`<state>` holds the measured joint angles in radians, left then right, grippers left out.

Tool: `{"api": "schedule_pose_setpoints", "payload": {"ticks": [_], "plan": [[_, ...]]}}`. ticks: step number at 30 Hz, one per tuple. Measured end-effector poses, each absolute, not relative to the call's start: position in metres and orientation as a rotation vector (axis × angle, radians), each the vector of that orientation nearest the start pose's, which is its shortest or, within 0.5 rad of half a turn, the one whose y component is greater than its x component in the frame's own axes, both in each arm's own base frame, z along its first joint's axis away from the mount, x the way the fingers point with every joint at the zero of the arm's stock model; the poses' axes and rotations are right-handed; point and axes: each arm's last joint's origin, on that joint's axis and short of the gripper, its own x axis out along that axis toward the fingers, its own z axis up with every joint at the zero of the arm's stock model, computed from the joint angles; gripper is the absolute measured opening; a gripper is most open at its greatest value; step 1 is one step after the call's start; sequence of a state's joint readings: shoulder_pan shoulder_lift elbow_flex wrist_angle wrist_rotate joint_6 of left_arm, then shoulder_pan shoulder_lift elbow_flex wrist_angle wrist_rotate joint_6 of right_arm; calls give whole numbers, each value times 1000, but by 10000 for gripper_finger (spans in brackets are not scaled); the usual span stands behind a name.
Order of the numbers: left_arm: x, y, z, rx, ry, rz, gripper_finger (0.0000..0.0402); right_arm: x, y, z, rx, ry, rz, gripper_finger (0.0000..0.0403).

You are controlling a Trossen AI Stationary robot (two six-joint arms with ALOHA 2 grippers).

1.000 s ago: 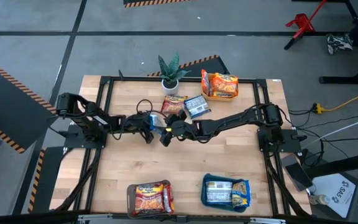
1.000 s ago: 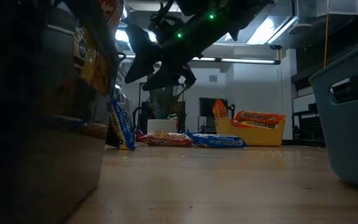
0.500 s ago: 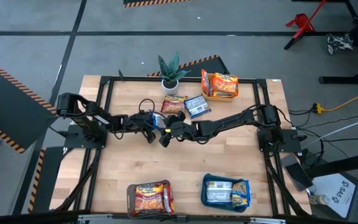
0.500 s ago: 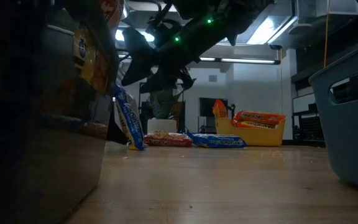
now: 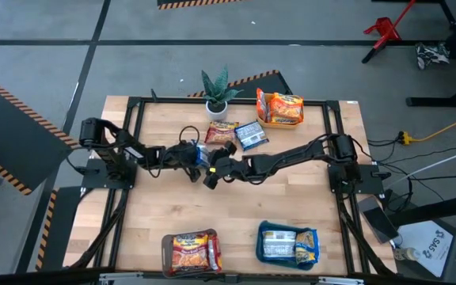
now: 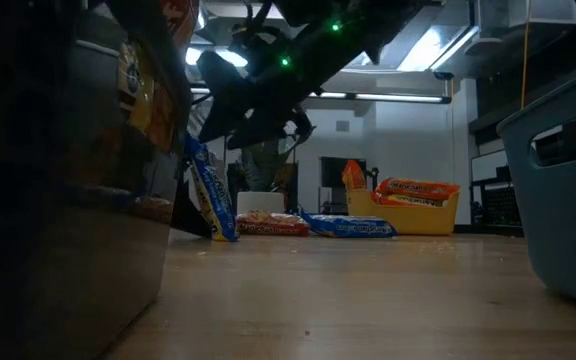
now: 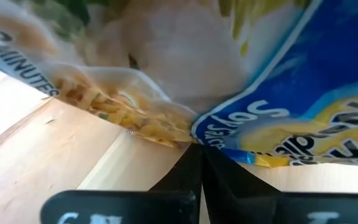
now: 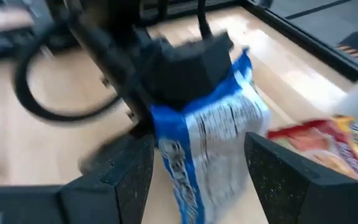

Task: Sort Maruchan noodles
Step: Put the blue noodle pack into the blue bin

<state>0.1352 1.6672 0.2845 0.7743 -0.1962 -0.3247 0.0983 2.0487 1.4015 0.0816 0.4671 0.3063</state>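
A glossy blue ramen packet, crinkled plastic with a white printed panel, stands tilted on edge on the pale wood-plank counter, near its centre toward ten o'clock. The left pincer is pressed together on its lower edge, arm stretched low. The right pincer is spread, its matte dark fingers flanking the packet.

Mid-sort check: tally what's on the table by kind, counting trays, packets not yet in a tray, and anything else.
Trays: 3 (yellow tray, brown tray, teal tray)
Packets outside trays: 3 (red packet, blue packet, second blue packet in the left gripper)
Potted plant: 1
Total: 7
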Motion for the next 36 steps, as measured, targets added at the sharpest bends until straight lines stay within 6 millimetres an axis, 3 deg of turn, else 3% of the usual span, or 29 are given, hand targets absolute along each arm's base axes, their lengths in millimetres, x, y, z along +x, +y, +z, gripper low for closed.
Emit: {"api": "schedule_pose_setpoints", "payload": {"ticks": [6,16,28,36], "plan": [[231,37,84,-282,549,409,0,451,37,191,62,509,-477,234],[233,37,86,-282,540,409,0,454,37,168,43,558,-486,234],[233,37,86,-275,536,410,0,458,26,166,41,513,-555,234],[233,37,86,-273,537,409,0,467,27,149,45,521,-541,234]]}}
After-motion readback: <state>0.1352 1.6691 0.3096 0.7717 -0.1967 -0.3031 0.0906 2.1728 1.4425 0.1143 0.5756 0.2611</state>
